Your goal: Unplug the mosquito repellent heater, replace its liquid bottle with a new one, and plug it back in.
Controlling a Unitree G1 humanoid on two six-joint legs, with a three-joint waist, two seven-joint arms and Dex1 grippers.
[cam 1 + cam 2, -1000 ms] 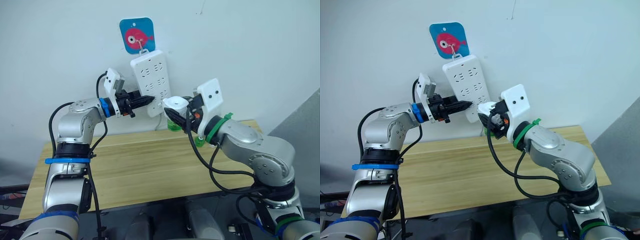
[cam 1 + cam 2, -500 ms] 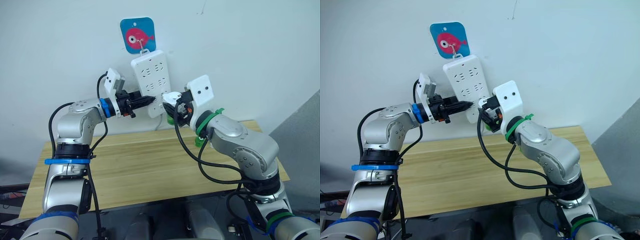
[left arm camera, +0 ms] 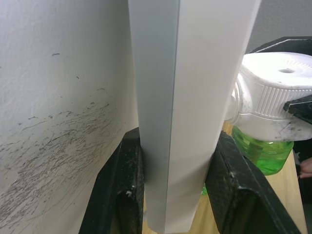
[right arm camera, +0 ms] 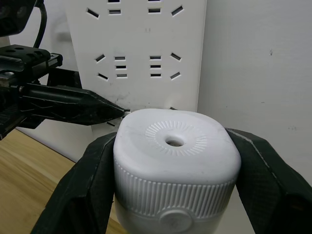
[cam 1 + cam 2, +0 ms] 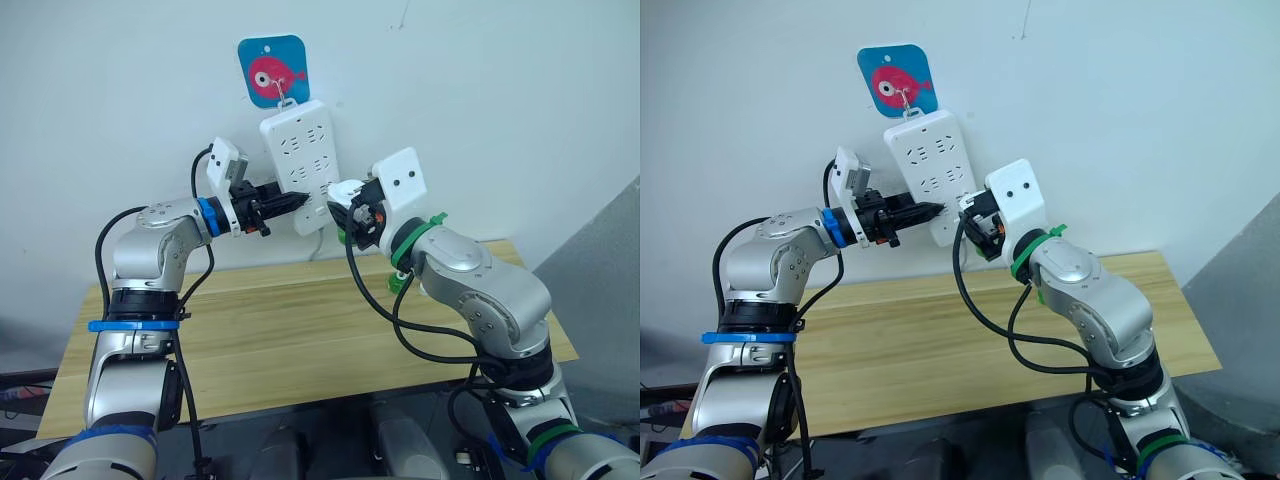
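The white mosquito repellent heater (image 5: 346, 191) is held against the lower right part of the hanging power strip (image 5: 301, 150). My right gripper (image 5: 352, 207) is shut on the heater (image 4: 175, 161), one finger on each side. A translucent green bottle (image 3: 265, 153) sits screwed in under it; I cannot tell whether it is the old or the new one. My left gripper (image 5: 296, 200) is shut on the strip's lower left edge (image 3: 195, 97), its fingers (image 3: 122, 190) clamping front and back. Its tip (image 4: 114, 111) shows just beside the heater.
The strip hangs on the white wall from a blue plaque with a pink fish (image 5: 272, 70). Below lies a wooden table (image 5: 260, 330). A small green thing (image 5: 399, 283) shows on the table behind my right arm. A grey panel (image 5: 600, 290) stands at the right.
My right arm has carried the heater left and up from beside the strip until it sits against the strip's lower right. The left gripper has kept its hold on the strip.
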